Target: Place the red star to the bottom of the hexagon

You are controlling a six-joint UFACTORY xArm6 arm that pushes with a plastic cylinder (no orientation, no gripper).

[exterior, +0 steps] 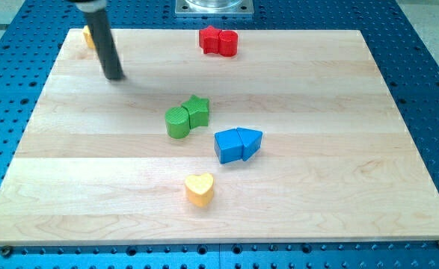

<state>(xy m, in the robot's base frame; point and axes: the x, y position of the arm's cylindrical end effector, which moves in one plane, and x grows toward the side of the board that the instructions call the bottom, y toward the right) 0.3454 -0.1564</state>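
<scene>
The red star [210, 38] lies at the top of the board, touching a red round block [228, 43] on its right. A yellow block [89, 35] sits at the top left corner, partly hidden behind the rod, so I cannot make out its shape. My tip [114, 76] rests on the board at the upper left, just below and to the right of that yellow block and far to the left of the red star.
A green round block [177, 122] touches a green star [198, 110] mid-board. A blue cube [227, 146] touches a blue triangle [250, 141] to their lower right. A yellow heart [200, 189] lies near the bottom. The wooden board [354, 187] sits on a blue perforated table.
</scene>
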